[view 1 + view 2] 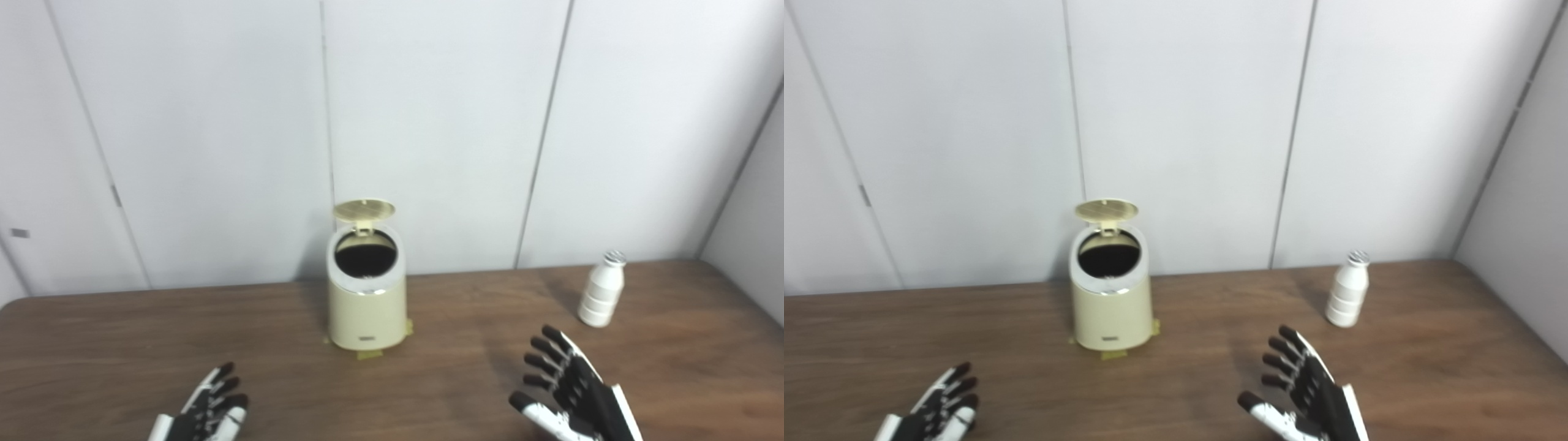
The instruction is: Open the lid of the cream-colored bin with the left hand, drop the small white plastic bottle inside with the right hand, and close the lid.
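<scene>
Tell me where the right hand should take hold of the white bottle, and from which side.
Grip the white bottle around its ribbed middle, below the narrow neck and silver cap. It stands upright on the table, with nothing close around it, so a sideways wrap looks best. The right hand is open, in front and to the left of the bottle, so come in from that near side.

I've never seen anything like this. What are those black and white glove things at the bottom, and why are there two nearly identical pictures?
Those are a humanoid robot's two hands. Both pictures come from cameras side by side on its head, so they show one scene from slightly different spots. The left hand and the right hand are open above a brown wooden table, holding nothing. On the table stands a cream-colored bin with its lid flipped up, showing a dark inside. Off to the right stands a small white plastic bottle, upright and untouched.
</scene>
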`<state>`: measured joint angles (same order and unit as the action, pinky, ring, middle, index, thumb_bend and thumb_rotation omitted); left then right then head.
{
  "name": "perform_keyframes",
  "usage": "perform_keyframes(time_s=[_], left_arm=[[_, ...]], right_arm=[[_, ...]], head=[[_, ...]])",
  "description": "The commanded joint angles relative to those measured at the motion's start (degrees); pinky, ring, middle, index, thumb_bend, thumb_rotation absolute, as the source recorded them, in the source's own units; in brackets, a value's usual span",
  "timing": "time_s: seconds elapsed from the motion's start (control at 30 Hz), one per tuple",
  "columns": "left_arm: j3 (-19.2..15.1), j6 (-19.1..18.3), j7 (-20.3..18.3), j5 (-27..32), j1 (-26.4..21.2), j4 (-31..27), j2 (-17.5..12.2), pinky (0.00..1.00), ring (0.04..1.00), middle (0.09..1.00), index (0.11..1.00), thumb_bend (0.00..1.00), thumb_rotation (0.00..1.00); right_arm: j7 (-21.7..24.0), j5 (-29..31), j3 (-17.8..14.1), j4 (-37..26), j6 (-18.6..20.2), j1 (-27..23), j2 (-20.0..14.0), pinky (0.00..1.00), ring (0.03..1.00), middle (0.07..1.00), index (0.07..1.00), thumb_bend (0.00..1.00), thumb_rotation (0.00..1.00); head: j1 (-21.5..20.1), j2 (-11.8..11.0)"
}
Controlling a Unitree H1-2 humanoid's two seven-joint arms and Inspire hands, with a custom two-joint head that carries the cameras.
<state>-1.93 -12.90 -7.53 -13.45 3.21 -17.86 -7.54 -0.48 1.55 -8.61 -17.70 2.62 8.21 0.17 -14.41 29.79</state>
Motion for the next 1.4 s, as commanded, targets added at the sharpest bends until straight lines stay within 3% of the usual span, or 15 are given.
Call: perform_keyframes(time_s=[0.0,0.13,0.27,0.47,0.67,0.83,1.0,1.17,1.37], left_arm=[[-0.3,2.7,1.6,1.1,0.8,0.7,0.6,0.77,0.872,0.918,0.973,0.41,0.72],[-1.0,4.7,2.8,3.3,1.7,2.5,0.8,0.79,0.878,0.924,0.98,0.44,0.72],[-1.3,6.6,3.7,4.4,2.4,3.8,0.6,0.79,0.879,0.923,0.986,0.41,0.73],[-1.9,6.5,3.9,6.9,2.9,4.2,0.1,0.76,0.869,0.921,0.978,0.4,0.7],[-2.3,6.0,3.3,9.0,2.8,4.5,-0.4,0.76,0.875,0.918,0.973,0.41,0.7],[-2.5,5.7,3.2,10.2,2.6,4.7,-0.6,0.76,0.873,0.917,0.966,0.44,0.71],[-2.4,3.7,3.2,10.1,2.6,3.4,-0.9,0.74,0.861,0.91,0.961,0.45,0.7],[-2.6,3.0,3.2,10.4,2.4,3.2,-1.3,0.73,0.853,0.903,0.943,0.46,0.64],[-2.5,2.5,3.1,10.4,2.3,3.0,-1.5,0.72,0.853,0.903,0.942,0.47,0.63]], right_arm=[[0.4,0.5,-1.1,-3.5,0.4,3.7,-2.8,0.71,0.786,0.835,0.865,0.73,0.16],[0.1,1.4,-4.1,-5.0,1.8,2.8,-3.5,0.78,0.808,0.837,0.851,0.77,0.12],[-0.1,0.3,-6.7,-4.9,1.9,1.8,-5.2,0.77,0.799,0.834,0.854,0.79,0.14],[-1.4,-1.6,-9.9,-3.4,2.9,-0.6,-8.4,0.74,0.794,0.858,0.861,0.81,0.16],[-3.9,-6.1,-10.4,-4.4,5.4,-3.1,-10.4,0.73,0.767,0.847,0.841,0.82,0.19],[-5.5,-8.6,-11.2,-3.3,7.9,-5.4,-12.3,0.69,0.736,0.812,0.814,0.82,0.12],[-5.4,-8.1,-11.8,1.0,8.3,-8.3,-14.8,0.73,0.774,0.831,0.817,0.85,0.14],[-5.7,-7.9,-11.5,6.0,9.0,-12.5,-16.9,0.71,0.736,0.832,0.83,0.84,0.13],[-7.7,-9.6,-11.3,13.2,9.2,-17.2,-18.2,0.69,0.728,0.818,0.835,0.86,0.11]], head=[[-1.2,0.2],[-4.3,-0.2],[-6.4,-0.2],[-9.1,-0.3],[-11.2,-0.5],[-12.0,-0.6],[-12.3,-0.5],[-12.3,-0.5],[-12.1,-0.5]])
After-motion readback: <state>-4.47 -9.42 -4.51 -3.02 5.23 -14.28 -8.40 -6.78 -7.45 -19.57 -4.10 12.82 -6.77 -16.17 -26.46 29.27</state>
